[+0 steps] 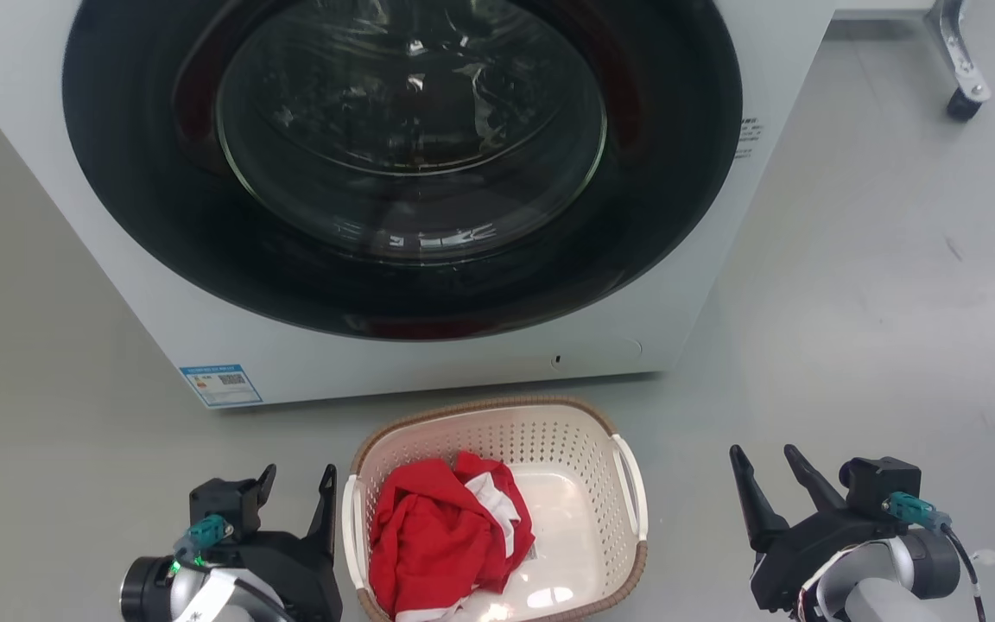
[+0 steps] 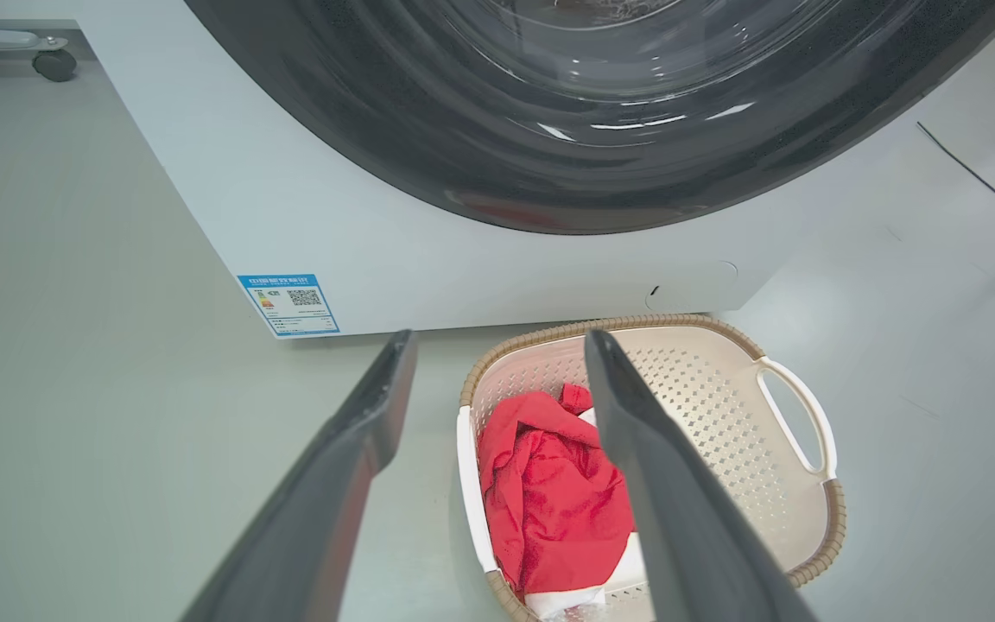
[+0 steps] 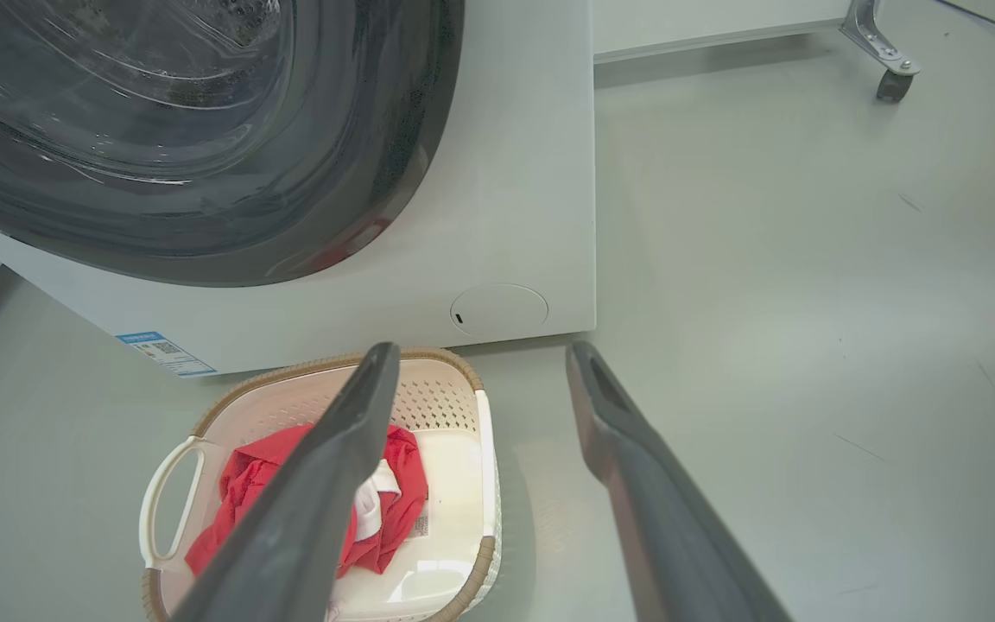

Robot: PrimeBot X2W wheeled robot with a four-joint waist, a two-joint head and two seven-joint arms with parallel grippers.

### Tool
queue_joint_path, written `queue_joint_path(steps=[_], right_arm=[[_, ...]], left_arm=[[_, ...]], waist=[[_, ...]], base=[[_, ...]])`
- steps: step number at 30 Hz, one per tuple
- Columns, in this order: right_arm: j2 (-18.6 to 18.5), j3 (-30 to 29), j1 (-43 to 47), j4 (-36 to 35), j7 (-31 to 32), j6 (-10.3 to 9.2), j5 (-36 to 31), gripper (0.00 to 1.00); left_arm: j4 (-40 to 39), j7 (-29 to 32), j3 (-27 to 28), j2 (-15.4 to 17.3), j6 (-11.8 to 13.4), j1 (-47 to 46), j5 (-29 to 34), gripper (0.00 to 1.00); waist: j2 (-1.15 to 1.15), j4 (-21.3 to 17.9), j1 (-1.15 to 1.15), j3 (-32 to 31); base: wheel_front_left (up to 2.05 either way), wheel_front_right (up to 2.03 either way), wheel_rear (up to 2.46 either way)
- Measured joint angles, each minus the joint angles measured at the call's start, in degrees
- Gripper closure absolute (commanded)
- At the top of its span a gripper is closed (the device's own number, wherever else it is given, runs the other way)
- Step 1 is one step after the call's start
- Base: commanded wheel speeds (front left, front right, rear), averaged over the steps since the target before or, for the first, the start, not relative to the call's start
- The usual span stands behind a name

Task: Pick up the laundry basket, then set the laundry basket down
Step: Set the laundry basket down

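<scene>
Laundry basket (image 1: pixel 480 404) on floor (image 1: pixel 852 302). Left gripper (image 1: pixel 299 484) just beside its left side, right gripper (image 1: pixel 765 471) farther off its right. Both jaws parted, empty.

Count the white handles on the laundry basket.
2. One handle on the laundry basket's left side, beside the left pincer; the other handle on its right side, nearer the right pincer. Neither is gripped.

washing machine (image 1: pixel 463 367): top cut off | laundry basket (image 1: pixel 480 404): near rim cut off | label (image 1: pixel 220 384): print too small to read
</scene>
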Motion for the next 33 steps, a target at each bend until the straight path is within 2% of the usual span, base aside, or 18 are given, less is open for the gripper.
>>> queue_joint_path(steps=[8, 14, 23, 33], right_arm=[[-1.56, -1.64, 6.11, -9.77, -0.01, -3.41, -4.5, 0.0], [-3.12, -3.39, 11.52, -17.36, -0.01, -6.23, -7.34, 0.0], [-4.79, -6.69, 20.75, -29.66, -0.16, -8.46, -10.9, 0.0], [-5.34, -9.6, 26.8, -36.38, -0.18, -9.45, -12.59, 0.0]], left_arm=[[-12.03, 0.0, 1.6, 2.07, 4.16, 8.44, 3.53, 0.0], [-21.72, -0.01, 2.91, 2.83, 6.03, 14.41, 6.1, 0.0], [-34.41, -0.01, 5.13, 4.02, 7.45, 23.06, 10.25, 0.0], [-39.68, -0.01, 7.38, 3.7, 7.94, 28.68, 11.16, 0.0]], waist=[[0.0, 0.17, 0.0, -5.58], [0.0, 0.31, 0.0, -8.59], [0.0, 0.84, 0.01, -11.61], [0.01, 1.39, 0.01, -12.35]], base=[[0.0, 0.0, 0.0], [0.0, 0.0, 0.0], [0.0, 0.0, 0.0], [0.0, 0.0, 0.0]])
